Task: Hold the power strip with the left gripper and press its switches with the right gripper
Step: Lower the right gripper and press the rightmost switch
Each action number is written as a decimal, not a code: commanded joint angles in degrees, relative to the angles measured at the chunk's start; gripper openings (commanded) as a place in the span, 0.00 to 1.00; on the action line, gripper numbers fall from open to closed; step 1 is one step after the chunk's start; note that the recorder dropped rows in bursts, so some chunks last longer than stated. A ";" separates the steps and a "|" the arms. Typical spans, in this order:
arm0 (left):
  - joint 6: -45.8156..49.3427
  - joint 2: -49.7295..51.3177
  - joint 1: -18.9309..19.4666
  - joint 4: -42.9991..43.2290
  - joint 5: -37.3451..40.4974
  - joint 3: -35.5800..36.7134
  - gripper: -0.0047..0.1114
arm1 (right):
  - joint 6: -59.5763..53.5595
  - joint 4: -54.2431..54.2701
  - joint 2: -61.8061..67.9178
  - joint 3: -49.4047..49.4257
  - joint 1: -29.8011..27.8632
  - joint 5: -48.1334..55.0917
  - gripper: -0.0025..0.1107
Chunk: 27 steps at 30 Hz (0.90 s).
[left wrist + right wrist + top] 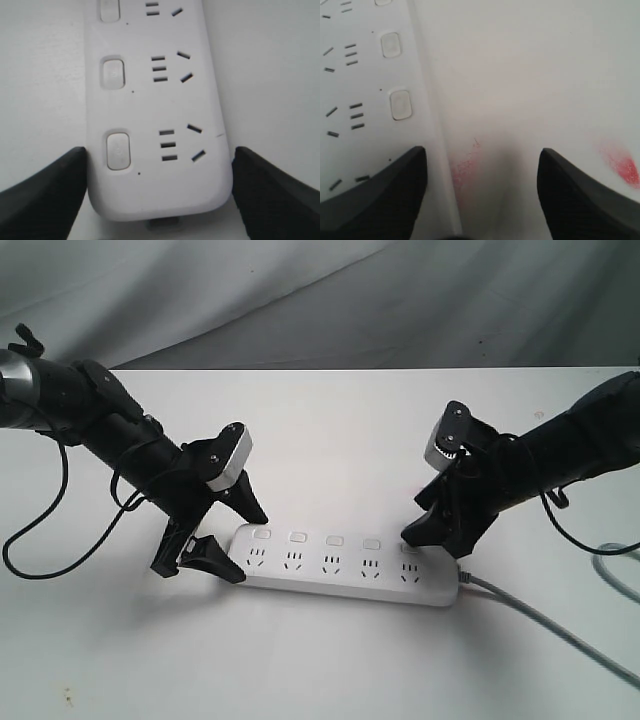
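The power strip [345,575], flat on the tabletop [330,440], is clamped at its cordless end by the left pincer [159,150]; the switches [335,540] seem not yet pressed by the right pincer [482,195], spread apart at the cord end

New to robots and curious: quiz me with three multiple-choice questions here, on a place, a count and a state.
1. The cord leaves the strip at: A the middle; B the end by the right end effector; C the other end.
2. Sockets: A three; B five; C seven.
3. The right end effector is: A open; B shut on the cord; C shut on the strip.
B, it trails from there; B, five in a row; A, fingers wide apart.
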 commanded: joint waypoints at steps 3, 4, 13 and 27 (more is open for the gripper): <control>0.47 0.06 -0.33 -0.84 0.15 -0.42 0.34 | -0.52 -6.82 0.80 0.58 0.02 -3.97 0.54; 0.47 0.06 -0.33 -0.84 0.15 -0.42 0.34 | -0.52 -7.38 0.80 0.58 0.02 -4.11 0.54; 0.47 0.06 -0.33 -0.84 0.15 -0.42 0.34 | -0.34 -10.17 2.14 0.58 3.40 -8.61 0.54; 0.47 0.06 -0.33 -0.84 0.09 -0.42 0.34 | -7.72 11.15 -2.62 1.27 1.83 2.27 0.54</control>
